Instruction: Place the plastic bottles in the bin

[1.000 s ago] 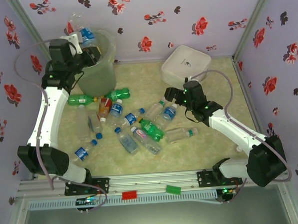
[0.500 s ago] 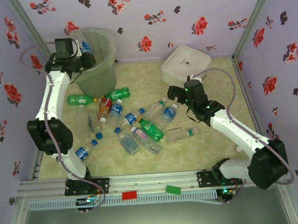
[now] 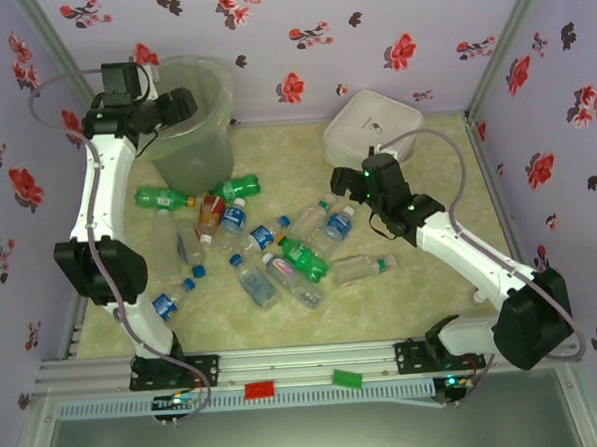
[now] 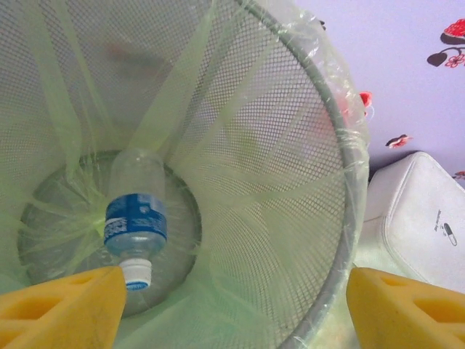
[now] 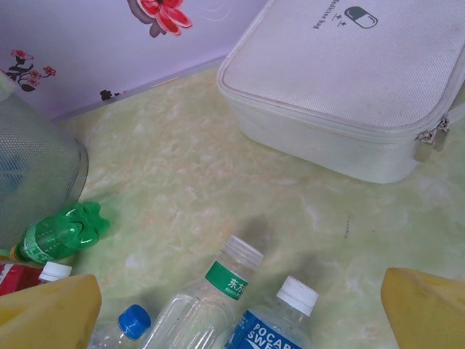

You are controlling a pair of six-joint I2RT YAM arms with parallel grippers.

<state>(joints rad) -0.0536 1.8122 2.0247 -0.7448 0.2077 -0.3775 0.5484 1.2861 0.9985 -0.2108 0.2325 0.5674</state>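
The bin [image 3: 188,124] is a pale-green mesh bucket lined with a clear bag, standing at the back left. My left gripper [image 3: 175,106] hangs over its rim, open, with nothing between its yellow fingers [image 4: 62,305]. A clear blue-labelled bottle [image 4: 136,218] lies at the bottom of the bin [image 4: 290,145]. Several plastic bottles lie scattered mid-table, among them a green one [image 3: 162,199] and an orange-red one [image 3: 210,213]. My right gripper [image 3: 340,186] is open above a green-labelled clear bottle [image 5: 218,287] and a blue-labelled one [image 5: 272,323], touching neither.
A white zipped case [image 3: 371,125] stands at the back right, close behind my right gripper [image 5: 236,313]. Floral walls enclose the table on three sides. A green bottle [image 5: 58,233] lies against the foot of the bin [image 5: 33,174].
My left gripper moved over the bin's mouth and opened; the blue-labelled bottle it held now lies inside the bin. The right gripper barely moved and stayed open.
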